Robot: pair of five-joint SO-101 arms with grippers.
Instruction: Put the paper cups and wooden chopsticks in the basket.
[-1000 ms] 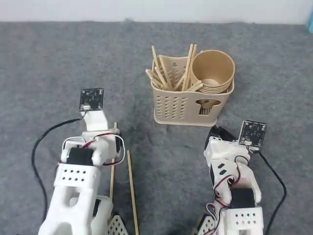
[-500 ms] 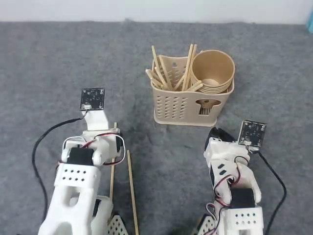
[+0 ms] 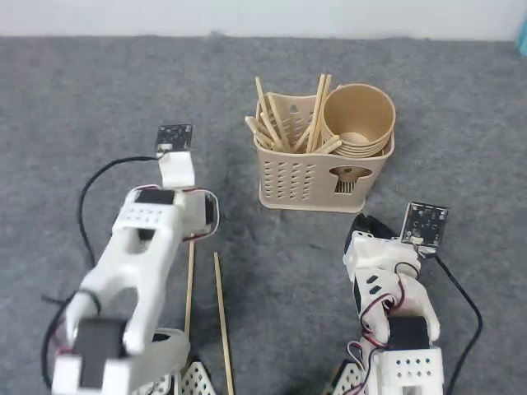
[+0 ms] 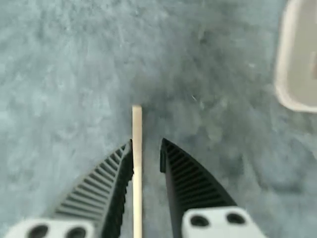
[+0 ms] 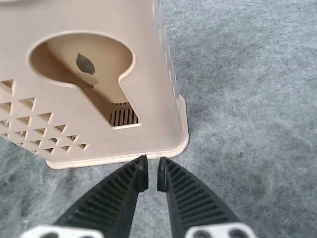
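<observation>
Grey felt table [image 3: 74,99], two white arms at near edge.

Left arm: stretched forward over left half of table. Left gripper [image 4: 146,144] slightly open, straddling one wooden chopstick [image 4: 137,163] that lies flat on the felt. Stick sits against one finger, small gap to the other; not clamped. Its tip pokes out just past the fingertips.

Just right of that arm: a second loose chopstick [image 3: 222,321] on the felt, roughly parallel to the first, running back toward the near edge.

Centre-right, far side: beige perforated basket [image 3: 309,177], upright. Bundle of chopsticks [image 3: 276,123] stands leaning in its left part; stacked paper cups [image 3: 358,123] nested in its right part.

Right arm: drawn back near the table edge, in front of the basket. Right gripper [image 5: 152,168] all but closed, a sliver between the fingertips, holding nothing, tips just short of the basket's base flange
</observation>
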